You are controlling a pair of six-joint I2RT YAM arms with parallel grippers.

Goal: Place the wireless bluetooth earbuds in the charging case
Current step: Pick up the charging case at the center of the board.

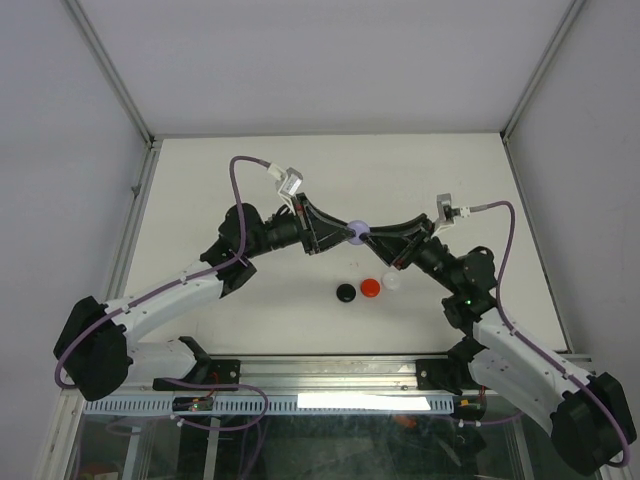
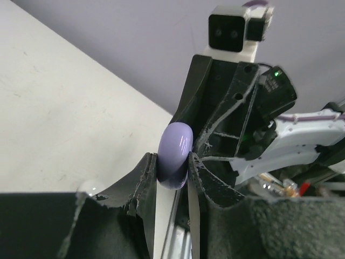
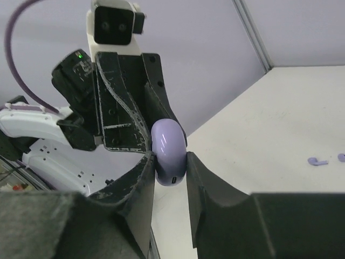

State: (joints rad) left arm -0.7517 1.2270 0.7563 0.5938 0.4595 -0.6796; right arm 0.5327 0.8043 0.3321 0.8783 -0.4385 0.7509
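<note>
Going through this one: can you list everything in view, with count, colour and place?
lavender case: 1, lavender, off the table at mid-table, pinched between both grippers
black case: 1, black, on the table on the near side of the grippers
red case: 1, red, just right of the black case
white case: 1, white, just right of the red case
earbuds: 2, lavender, loose on the table, seen only in the right wrist view, one cut off by the picture edge
table: 1, white, under everything
left gripper: 1, black, shut on the lavender case from the left
right gripper: 1, black, shut on the lavender case from the right
</note>
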